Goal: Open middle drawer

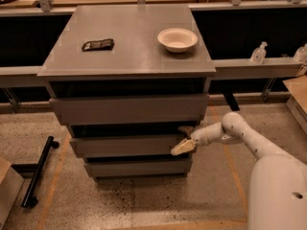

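A grey cabinet [129,61] has three plain slab fronts stacked below its top. The middle drawer [124,146] is the second front, standing out a little beyond the lowest one. My gripper [184,139] is at the right end of the middle drawer's front, at its upper edge. One finger [182,147] lies against the face of the front, the other [185,129] reaches over its top edge. My white arm [249,143] comes in from the lower right.
A white bowl [177,39] and a dark flat packet [98,44] lie on the cabinet top. A black bar with wheels [38,171] lies on the floor at left. A cardboard box [7,188] is at the far lower left. Bottles [258,53] stand on a ledge at right.
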Tool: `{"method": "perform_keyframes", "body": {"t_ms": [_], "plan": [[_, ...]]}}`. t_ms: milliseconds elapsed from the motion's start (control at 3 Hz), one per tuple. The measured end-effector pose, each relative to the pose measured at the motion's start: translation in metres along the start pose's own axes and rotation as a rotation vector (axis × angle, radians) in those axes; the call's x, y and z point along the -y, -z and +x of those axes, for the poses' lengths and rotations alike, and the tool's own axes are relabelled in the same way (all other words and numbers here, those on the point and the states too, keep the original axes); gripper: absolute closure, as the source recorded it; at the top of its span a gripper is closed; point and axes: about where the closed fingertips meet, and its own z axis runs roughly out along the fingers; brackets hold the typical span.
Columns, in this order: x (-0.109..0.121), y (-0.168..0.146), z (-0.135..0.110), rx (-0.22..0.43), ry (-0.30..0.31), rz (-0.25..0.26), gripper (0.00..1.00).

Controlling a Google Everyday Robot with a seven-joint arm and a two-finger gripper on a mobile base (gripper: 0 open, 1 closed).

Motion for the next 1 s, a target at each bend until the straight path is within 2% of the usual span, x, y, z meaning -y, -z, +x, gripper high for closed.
{"method": "perform_keyframes", "body": {"t_ms": [667, 1000], "plan": [[-0.0014, 0.0024, -0.0041, 0.000, 0.000, 0.000, 0.64], [-0.0025, -0.0009, -0.0039, 0.000, -0.001, -0.005, 0.62]]}}
